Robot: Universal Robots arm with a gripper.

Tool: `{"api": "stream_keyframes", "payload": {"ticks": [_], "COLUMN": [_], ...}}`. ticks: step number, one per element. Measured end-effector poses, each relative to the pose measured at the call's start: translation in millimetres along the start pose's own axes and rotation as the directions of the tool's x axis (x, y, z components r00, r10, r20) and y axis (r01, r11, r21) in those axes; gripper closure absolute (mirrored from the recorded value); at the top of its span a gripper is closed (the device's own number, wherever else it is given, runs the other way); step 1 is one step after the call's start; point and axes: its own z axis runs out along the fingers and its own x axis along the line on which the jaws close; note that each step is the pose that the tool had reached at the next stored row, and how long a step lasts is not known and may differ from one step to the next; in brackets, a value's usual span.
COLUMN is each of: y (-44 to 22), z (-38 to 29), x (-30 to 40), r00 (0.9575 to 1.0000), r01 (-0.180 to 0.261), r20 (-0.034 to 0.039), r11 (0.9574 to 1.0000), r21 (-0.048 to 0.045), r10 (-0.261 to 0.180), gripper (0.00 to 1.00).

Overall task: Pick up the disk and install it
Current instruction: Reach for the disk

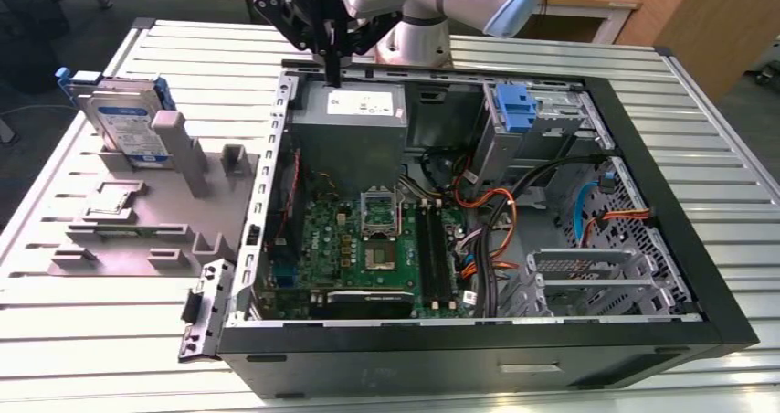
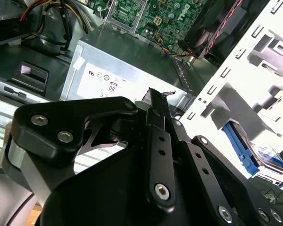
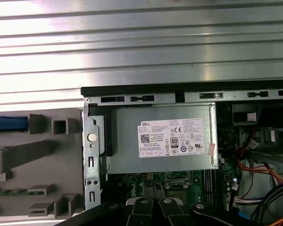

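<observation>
Exterior view checked: found disk [image 1: 126,121] upright in rack [image 1: 146,248], exterior view's left, untouched. Found gripper [image 1: 332,73] well apart, above power supply [image 1: 353,107], fingers [image 2: 156,106] together, holding nothing. Judged disk stiff, fairly heavy, shock-fragile; advise gripping blue frame [image 1: 64,78] edges, not label.

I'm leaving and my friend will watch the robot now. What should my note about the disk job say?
Gripper: jaws shut and holding nothing. It hangs over the grey power-supply box in the open computer case.
The disk: stands upright in the grey holder at the exterior view's left. It is outside the case and well apart from the gripper.
Done: nothing that shows. The disk is not yet picked up.
Left: pick up the disk and install it in the case.
</observation>
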Motion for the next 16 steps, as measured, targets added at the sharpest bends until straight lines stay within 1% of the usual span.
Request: {"api": "stream_keyframes", "payload": {"ticks": [6, 16], "y": [-0.1, -0.3], "z": [0.1, 0.6], "x": [0.6, 4.0], "r00": [1.0000, 1.0000], "r01": [0.000, 0.000], "r20": [-0.0026, -0.0051], "r11": [1.0000, 1.0000], "r21": [0.0004, 0.0004], "r10": [0.000, 0.000], "gripper": [0.90, 0.90]}}
